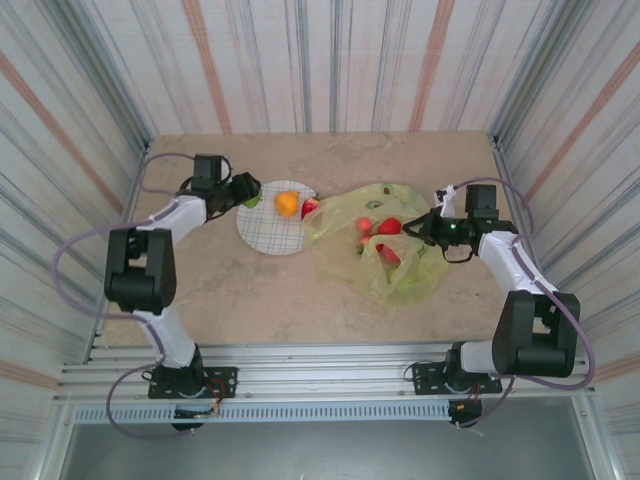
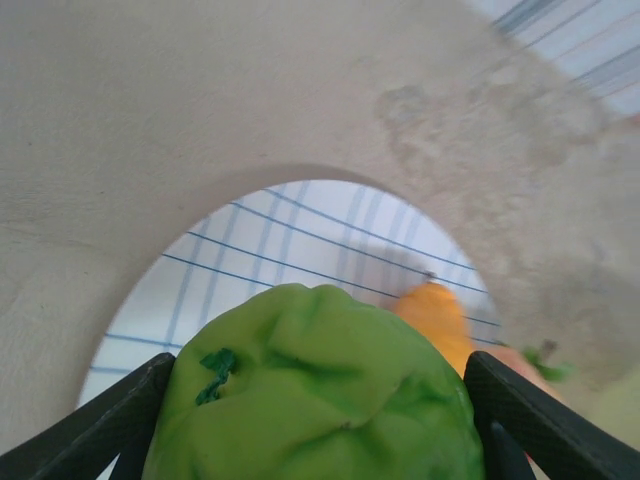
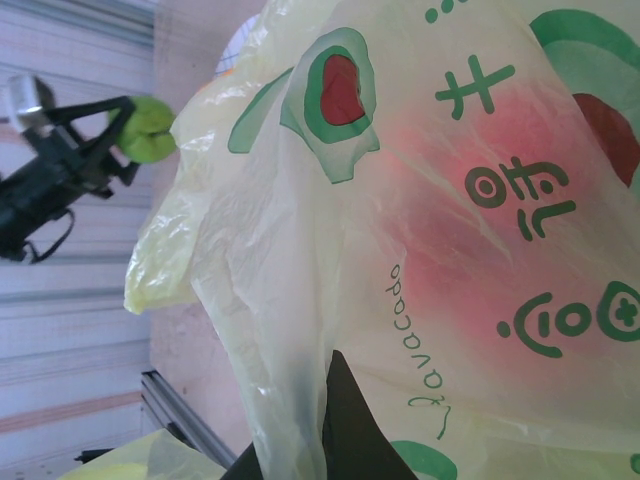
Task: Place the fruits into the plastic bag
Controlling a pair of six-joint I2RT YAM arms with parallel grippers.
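The green fruit (image 2: 310,370), judged light and firm (slightly lumpy), is gripped across its middle by the left gripper (image 2: 315,405) at the plate (image 2: 300,235) edge. The flimsy plastic bag (image 1: 400,275) beside it is pinched shut-jawed by the right gripper (image 1: 422,230).

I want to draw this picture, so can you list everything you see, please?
table: one, beige, under everything
plate: one, white with blue lines, mid-table
bag: one, yellow-green, right of plate
orange fruit: one, orange, on plate
strawberry: one, red, plate's right edge
red fruits: at least four, red, inside bag
green fruit: one, green, in left gripper
left gripper: one, black, shut on green fruit
right gripper: one, black, shut on bag
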